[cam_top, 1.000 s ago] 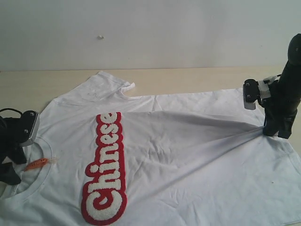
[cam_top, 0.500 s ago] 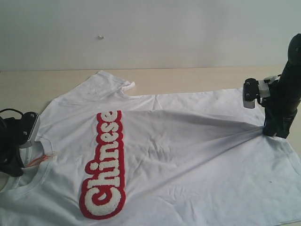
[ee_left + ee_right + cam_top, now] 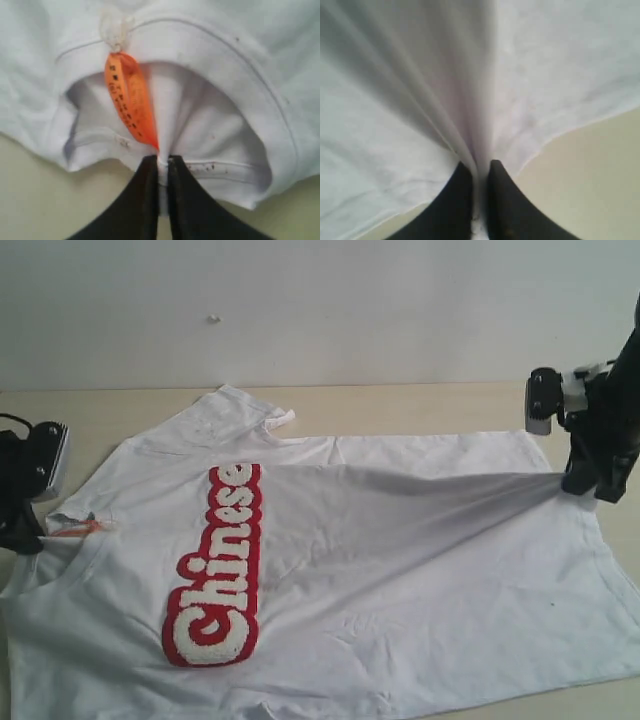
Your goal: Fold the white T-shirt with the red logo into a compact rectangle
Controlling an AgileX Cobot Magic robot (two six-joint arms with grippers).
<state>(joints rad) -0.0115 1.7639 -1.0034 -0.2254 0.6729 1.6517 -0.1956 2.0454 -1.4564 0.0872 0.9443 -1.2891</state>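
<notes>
left hand (image 3: 163, 159): clamped on tee (image 3: 400, 570) collar (image 3: 225, 60) | right hand (image 3: 479, 167): clamped on hem (image 3: 545, 136) | risk: thin pinches may slip under tension, dropping the fold

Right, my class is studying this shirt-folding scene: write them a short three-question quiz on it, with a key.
1. True or false: the left gripper is shut on the white T-shirt at its collar.
2. The neck tag is: A green, B orange, C blue.
3. Fill in: the red logo reads ____.
Key: 1 true; 2 B; 3 Chinese.
</notes>
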